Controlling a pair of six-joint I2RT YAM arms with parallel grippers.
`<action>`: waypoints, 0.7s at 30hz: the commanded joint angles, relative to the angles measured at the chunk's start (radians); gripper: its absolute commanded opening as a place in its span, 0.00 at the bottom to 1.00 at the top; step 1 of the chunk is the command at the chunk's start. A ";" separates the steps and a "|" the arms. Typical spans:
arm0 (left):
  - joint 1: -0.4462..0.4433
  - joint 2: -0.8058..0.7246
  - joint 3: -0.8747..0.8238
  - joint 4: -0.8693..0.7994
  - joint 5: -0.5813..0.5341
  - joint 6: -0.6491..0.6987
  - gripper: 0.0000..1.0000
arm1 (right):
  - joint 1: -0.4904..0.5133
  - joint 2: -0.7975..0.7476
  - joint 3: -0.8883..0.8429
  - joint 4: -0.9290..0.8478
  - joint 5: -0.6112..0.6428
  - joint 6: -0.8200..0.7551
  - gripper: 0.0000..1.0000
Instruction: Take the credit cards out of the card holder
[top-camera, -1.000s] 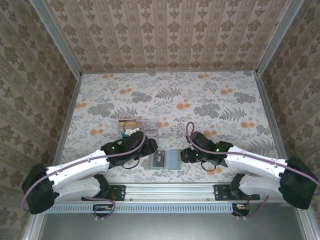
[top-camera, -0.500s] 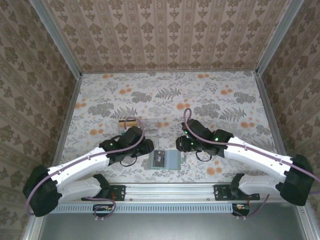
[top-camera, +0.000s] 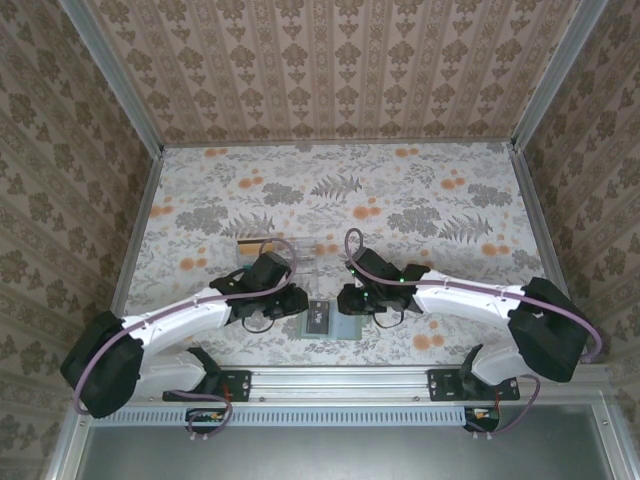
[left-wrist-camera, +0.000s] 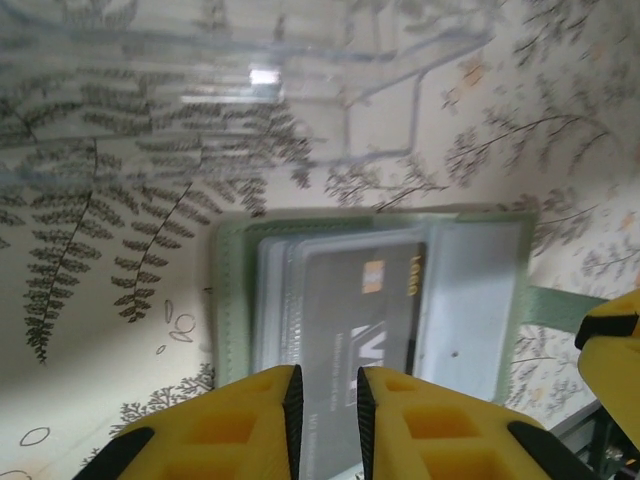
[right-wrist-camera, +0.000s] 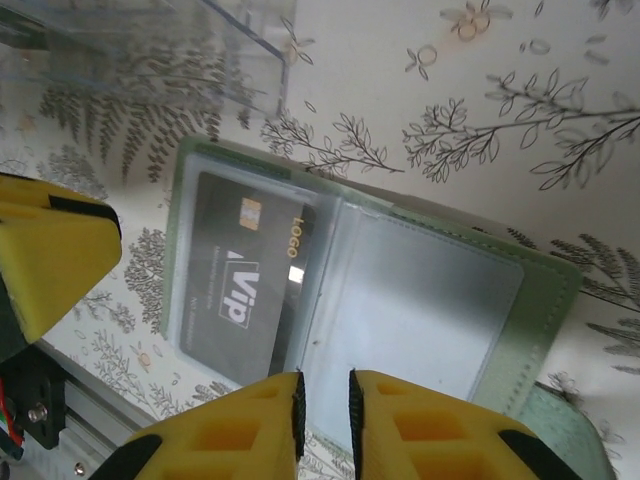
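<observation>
The card holder (top-camera: 345, 322) lies open flat near the table's front edge, pale green outside with grey-blue panels inside (right-wrist-camera: 420, 300) (left-wrist-camera: 470, 300). A dark grey credit card (right-wrist-camera: 245, 285) with a gold chip and "VIP" print sits in its left pocket (left-wrist-camera: 350, 310), with paler card edges stacked beside it. My left gripper (top-camera: 297, 301) hovers at the holder's left edge, its jaws (left-wrist-camera: 325, 405) a narrow gap apart over the card, nothing between them. My right gripper (top-camera: 346, 300) hangs over the holder's middle, jaws (right-wrist-camera: 326, 410) also narrowly apart and empty.
A clear plastic compartment tray (top-camera: 290, 252) stands just behind the holder (left-wrist-camera: 300, 90) (right-wrist-camera: 150, 50). The metal rail (top-camera: 340, 380) runs along the near edge right in front of it. The holder's green strap (left-wrist-camera: 560, 305) sticks out to one side.
The right gripper has swung left over the card holder, and the left has edged in beside it. Both pairs of jaws have narrowed. The holder has not moved.
</observation>
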 joint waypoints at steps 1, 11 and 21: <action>0.001 0.014 -0.027 0.035 0.030 0.031 0.24 | 0.006 0.031 -0.036 0.119 -0.059 0.046 0.22; -0.059 0.078 -0.072 0.135 -0.021 0.024 0.22 | 0.010 0.116 -0.105 0.330 -0.091 0.151 0.20; -0.134 0.156 -0.051 0.107 -0.064 -0.009 0.13 | 0.020 0.159 -0.135 0.389 -0.080 0.220 0.21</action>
